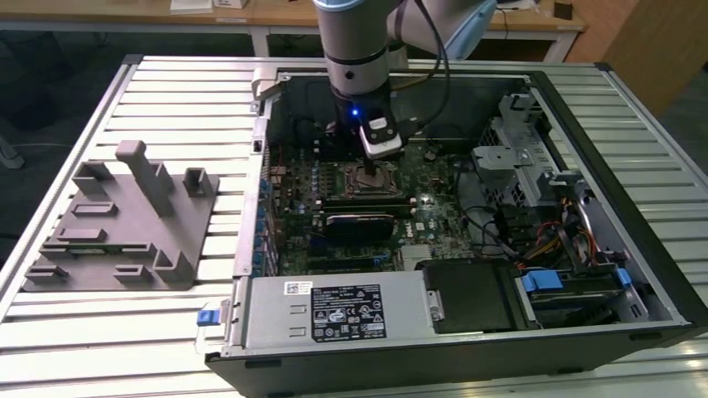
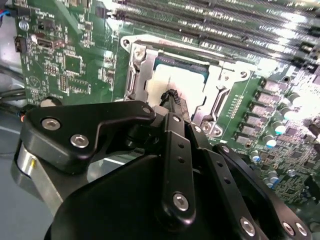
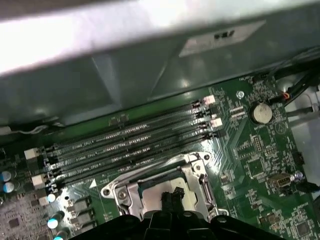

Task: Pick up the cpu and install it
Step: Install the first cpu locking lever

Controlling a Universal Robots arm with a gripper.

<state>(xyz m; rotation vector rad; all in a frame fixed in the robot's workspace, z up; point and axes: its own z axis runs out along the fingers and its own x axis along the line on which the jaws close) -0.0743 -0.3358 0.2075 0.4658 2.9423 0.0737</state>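
Note:
The cpu (image 2: 187,82) lies flat in the metal-framed socket (image 2: 137,70) on the green motherboard (image 1: 432,224), its pale silvery top showing in both wrist views (image 3: 150,192). My gripper (image 2: 172,96) reaches straight down into the open computer case, right over the socket (image 1: 351,181). Its black fingers are drawn together to a narrow tip that rests at or just above the middle of the cpu's top. I cannot tell whether the tip touches the chip. In the exterior view the gripper (image 1: 376,172) stands over the socket, and the first wrist view puts its tip (image 3: 172,196) on the chip.
A grey plastic fixture with upright posts (image 1: 122,224) sits on the slatted table at the exterior view's left. Inside the case are a black heatsink block (image 1: 356,224), memory slots (image 3: 130,145), the power supply (image 1: 332,311), a drive cage (image 1: 520,157) and cables (image 1: 542,240).

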